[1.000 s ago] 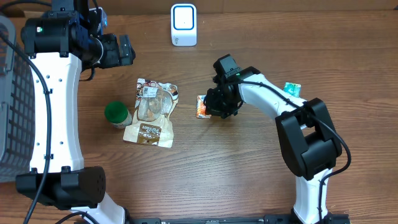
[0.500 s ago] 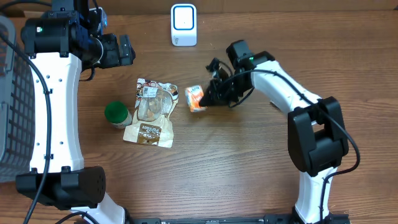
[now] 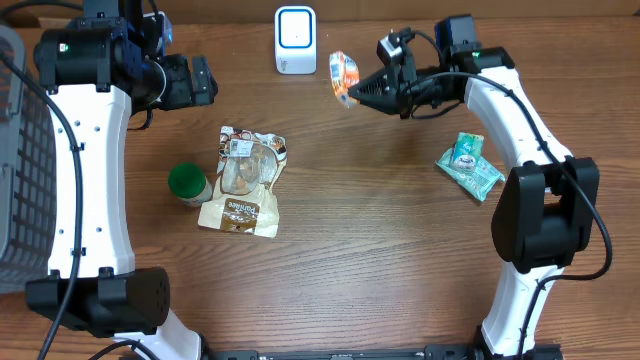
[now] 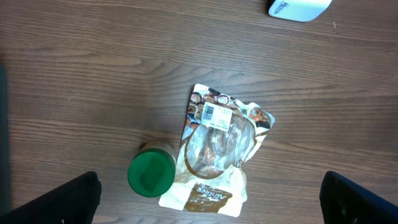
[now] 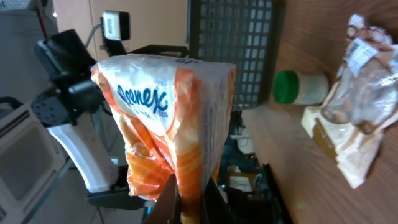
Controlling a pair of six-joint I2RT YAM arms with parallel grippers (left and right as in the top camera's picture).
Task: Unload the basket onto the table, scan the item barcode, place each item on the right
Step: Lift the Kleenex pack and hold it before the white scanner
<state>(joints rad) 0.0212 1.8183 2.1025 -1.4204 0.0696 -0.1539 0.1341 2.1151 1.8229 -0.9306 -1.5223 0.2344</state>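
Gripped the orange-and-white soft plastic tissue pack (image 3: pixel 345 78) in the right gripper (image 3: pixel 360 92), fingers clenched on one edge; held it off the table, just right of the white box-shaped scanner (image 3: pixel 295 40); held the left gripper (image 3: pixel 205 80) released, jaws wide, grasping nothing, well left of the scanner; saw a brown-and-clear plastic pouch (image 3: pixel 245 182) and a green-lidded jar (image 3: pixel 187 182) side by side, below-left of the scanner.

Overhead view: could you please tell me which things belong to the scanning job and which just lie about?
In the job: orange-and-white soft tissue pack, white box scanner.
Lying about: green-lidded jar, brown snack pouch, teal packet, grey basket.
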